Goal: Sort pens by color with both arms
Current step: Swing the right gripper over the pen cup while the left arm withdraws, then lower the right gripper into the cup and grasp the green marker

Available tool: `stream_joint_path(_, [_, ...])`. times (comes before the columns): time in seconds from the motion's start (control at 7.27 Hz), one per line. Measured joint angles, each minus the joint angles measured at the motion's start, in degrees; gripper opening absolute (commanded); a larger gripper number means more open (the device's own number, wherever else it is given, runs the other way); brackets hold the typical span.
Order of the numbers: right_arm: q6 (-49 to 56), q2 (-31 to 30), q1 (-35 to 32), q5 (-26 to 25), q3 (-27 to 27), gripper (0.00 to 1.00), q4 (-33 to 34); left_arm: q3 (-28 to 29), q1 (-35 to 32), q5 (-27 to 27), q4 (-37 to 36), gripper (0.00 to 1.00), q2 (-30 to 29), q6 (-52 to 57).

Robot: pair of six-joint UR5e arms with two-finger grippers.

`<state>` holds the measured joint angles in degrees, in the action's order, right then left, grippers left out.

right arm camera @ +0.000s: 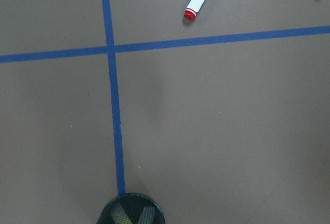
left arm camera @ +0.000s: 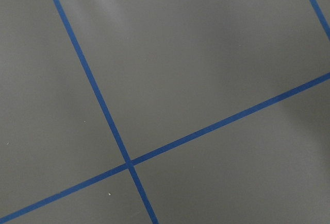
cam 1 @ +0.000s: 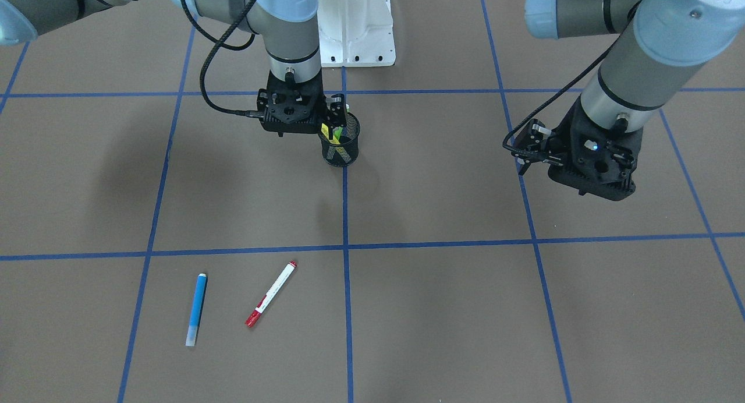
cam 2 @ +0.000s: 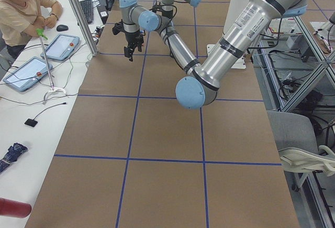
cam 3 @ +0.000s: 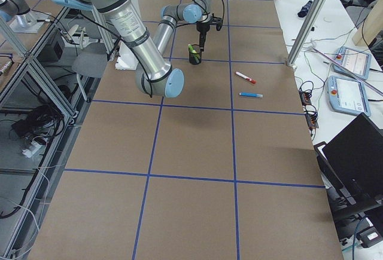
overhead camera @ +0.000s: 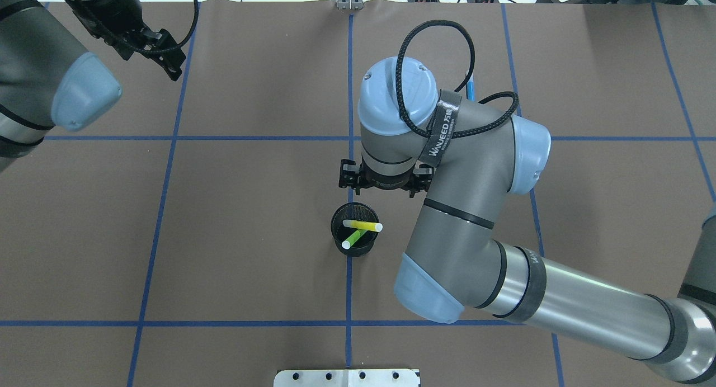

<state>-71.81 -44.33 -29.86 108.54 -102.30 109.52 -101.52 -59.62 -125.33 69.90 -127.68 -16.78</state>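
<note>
At the mesh cup [cam 1: 340, 152] holding the yellow pen [overhead camera: 363, 225] and green pen [overhead camera: 353, 240], my right gripper [cam 1: 336, 113] hangs just beside the rim; sideways drift could topple it. It is open and empty, as is the left gripper [overhead camera: 168, 60].

— What stood around?
— A brown table [cam 1: 442, 310] gridded with blue tape [cam 1: 346, 216]. A white desk [cam 2: 31, 102] ran along one side, and a grey chair [cam 2: 293, 139] stood opposite.
— The light?
— Even, with soft shadows.
</note>
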Motion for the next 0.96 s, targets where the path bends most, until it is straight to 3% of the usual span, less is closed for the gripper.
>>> stream_joint_path(0.14, [-2.8, 1.4, 0.7, 1.4, 0.0, 0.95, 2.2, -0.1, 0.1, 0.0, 0.0, 1.0, 0.1, -0.1])
stream_joint_path(0.41, [-11.5, 3.6, 1.7, 2.8, 0.6, 0.71, 3.4, -0.3, 0.1, 0.0, 0.2, 1.0, 0.3, -0.3])
stream_joint_path(0.83, [-14.6, 4.2, 4.4, 1.5, 2.7, 0.69, 0.8, -0.4, 0.1, 0.0, 0.7, 1.0, 0.4, -0.4])
stream_joint_path(0.96, [-14.4, 4.4, 4.6, 1.4, 4.9, 0.58, -1.2, -0.5, 0.1, 0.0, 0.8, 1.0, 0.4, -0.4])
